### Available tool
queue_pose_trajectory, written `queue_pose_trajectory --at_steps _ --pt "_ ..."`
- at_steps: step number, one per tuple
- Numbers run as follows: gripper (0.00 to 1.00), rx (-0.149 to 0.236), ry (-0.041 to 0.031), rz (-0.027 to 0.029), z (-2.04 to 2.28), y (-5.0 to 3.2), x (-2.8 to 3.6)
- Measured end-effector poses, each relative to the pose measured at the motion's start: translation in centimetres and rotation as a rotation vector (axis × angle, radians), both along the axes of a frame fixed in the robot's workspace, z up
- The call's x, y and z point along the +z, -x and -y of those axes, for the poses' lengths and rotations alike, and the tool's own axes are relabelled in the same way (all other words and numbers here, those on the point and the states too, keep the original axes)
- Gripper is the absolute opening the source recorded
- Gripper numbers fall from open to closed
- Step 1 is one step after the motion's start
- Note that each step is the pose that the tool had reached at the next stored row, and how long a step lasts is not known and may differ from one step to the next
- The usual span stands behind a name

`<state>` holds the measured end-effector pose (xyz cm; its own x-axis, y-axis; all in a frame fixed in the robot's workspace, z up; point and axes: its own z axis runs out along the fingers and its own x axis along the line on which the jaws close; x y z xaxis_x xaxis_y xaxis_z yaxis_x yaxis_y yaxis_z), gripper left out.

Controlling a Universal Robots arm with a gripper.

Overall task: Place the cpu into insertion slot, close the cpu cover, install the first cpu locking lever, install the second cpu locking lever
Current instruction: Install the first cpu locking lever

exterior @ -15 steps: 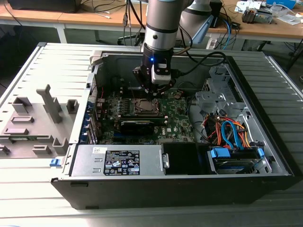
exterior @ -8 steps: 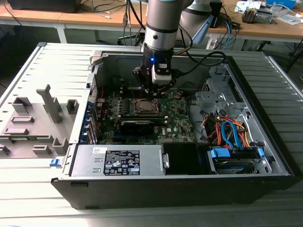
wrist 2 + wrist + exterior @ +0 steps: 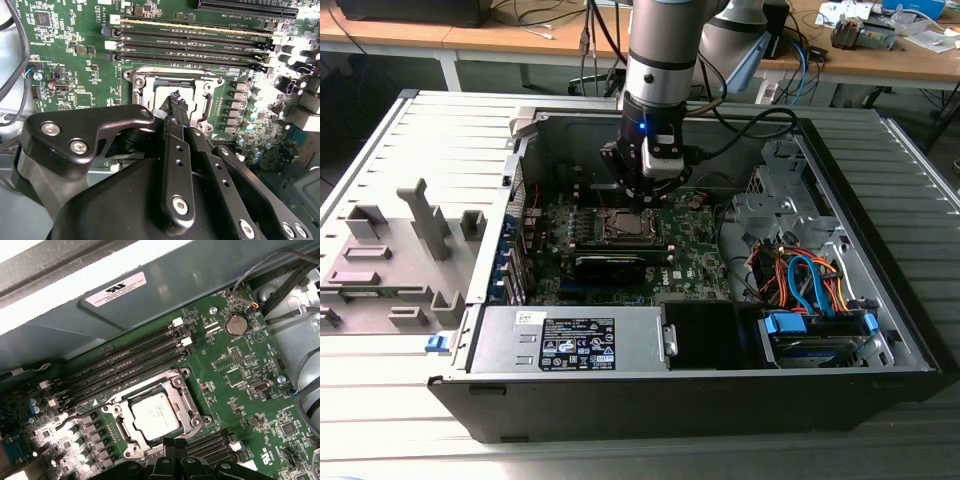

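Second wrist view gives us the best look: the claw (image 3: 175,98) has its two black fingers (image 3: 178,150) pressed together into one point, and we can't spot anything pinched between them. That point sits right over the window of the cover (image 3: 207,107), in front of the cpu (image 3: 161,94). We honestly can't tell whether it's touching the chip or hanging just above it. In the first wrist view the cpu (image 3: 156,416) lies flat in its socket with the cover (image 3: 190,405) lying flat around it, silver top showing through the window. The claw (image 3: 176,445) pokes in just beside the cover's edge there. In the exterior view the claw (image 3: 642,196) hangs low inside the open case (image 3: 880,330), right above the socket (image 3: 604,228) on the green board (image 3: 695,250). The lever positions are too small for us to call.
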<state>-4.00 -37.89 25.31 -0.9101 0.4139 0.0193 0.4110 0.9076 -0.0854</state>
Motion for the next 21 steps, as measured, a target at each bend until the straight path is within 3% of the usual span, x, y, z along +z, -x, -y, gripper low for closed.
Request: queue_pose_trajectory --at_steps 21 --pt "0.11 0.066 0.0000 0.0000 0.00 0.00 0.00"
